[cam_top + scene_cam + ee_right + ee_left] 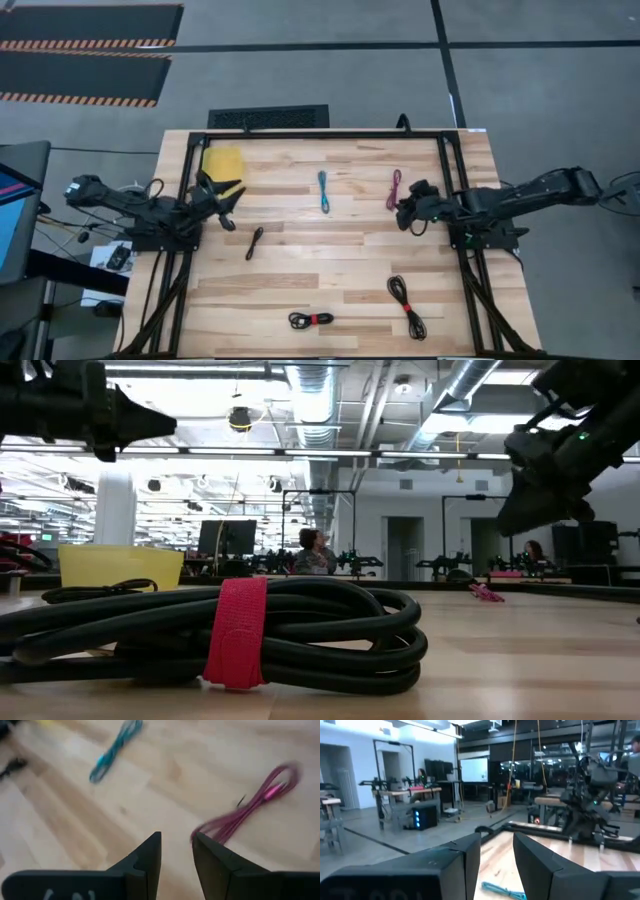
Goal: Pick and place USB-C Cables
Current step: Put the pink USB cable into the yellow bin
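Five cables lie flat on the wooden table. The teal cable [323, 191] and maroon cable [394, 188] are toward the far side, and the plain black cable [254, 242] is left of centre. Two black cables with red ties [311, 319] [406, 305] lie near the near edge; one fills the low view [230, 630]. My left gripper [225, 200] is open above the table's left side, near a yellow bin [222, 160]. My right gripper [408, 212] is open, hovering just near-side of the maroon cable [250, 810] and touching nothing.
A black metal frame [320, 133] runs along the table's far, left and right sides. The yellow bin stands at the far left corner [120, 565]. Bare wood lies at the table's centre, between the cables. A person sits in the room beyond the table [312, 550].
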Robot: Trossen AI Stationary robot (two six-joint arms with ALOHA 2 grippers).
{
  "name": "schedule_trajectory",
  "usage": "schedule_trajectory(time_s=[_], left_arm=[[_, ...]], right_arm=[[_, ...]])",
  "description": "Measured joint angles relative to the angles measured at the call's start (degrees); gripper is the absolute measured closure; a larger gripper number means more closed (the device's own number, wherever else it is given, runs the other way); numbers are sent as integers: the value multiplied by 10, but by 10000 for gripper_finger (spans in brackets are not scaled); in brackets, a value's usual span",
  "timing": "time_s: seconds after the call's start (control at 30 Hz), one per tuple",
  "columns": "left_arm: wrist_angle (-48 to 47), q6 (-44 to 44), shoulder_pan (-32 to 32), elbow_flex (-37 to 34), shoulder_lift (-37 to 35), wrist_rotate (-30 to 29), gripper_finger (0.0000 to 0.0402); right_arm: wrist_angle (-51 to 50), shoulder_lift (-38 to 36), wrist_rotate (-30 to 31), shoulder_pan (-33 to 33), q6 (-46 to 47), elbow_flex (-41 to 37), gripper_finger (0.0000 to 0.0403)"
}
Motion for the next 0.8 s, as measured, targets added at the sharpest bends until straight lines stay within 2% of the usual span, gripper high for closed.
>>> schedule_trajectory(time_s=[0.13,0.3,0.47,0.63,0.8], left_arm=[[-61,8,0,0,-72,0,295],[-138,8,0,0,-147,0,295],[-168,7,0,16,-141,-16,295],[-178,5,0,19,-142,-30,295],[-206,-18,0,19,-142,-31,295]], right_arm=[[0,50,-46,6,2,4,264],[-1,101,-37,20,1,4,242],[9,139,46,-16,29,4,191],[62,191,28,-79,30,4,146],[109,247,10,-113,24,4,137]])
